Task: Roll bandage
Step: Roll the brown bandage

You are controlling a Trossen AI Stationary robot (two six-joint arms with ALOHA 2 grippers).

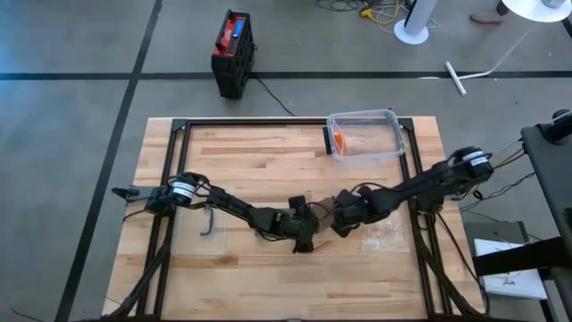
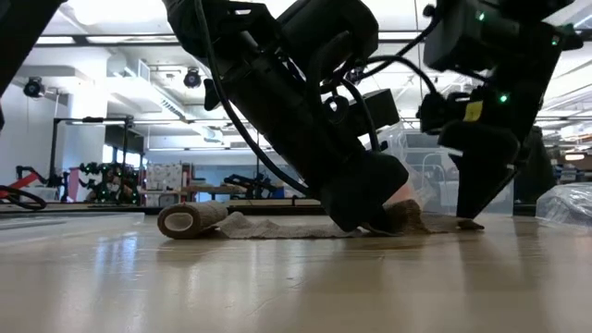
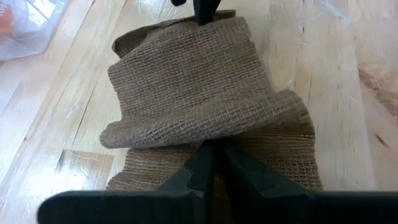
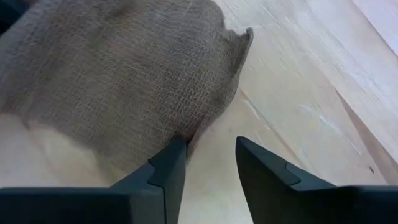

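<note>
Bandage [image 3: 199, 106]: brown, loosely folded on wooden surface [image 1: 250, 152]. Left claw [image 3: 214, 163] was pinched closed on its fold; right claw [image 4: 208, 158] stood parted, empty, at its edge.

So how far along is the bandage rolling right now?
Early. One end of the bandage is rolled, but most lies flat and rumpled. The left gripper is shut on the cloth; the right gripper is open beside its edge. Nearly all the rolling remains.
</note>
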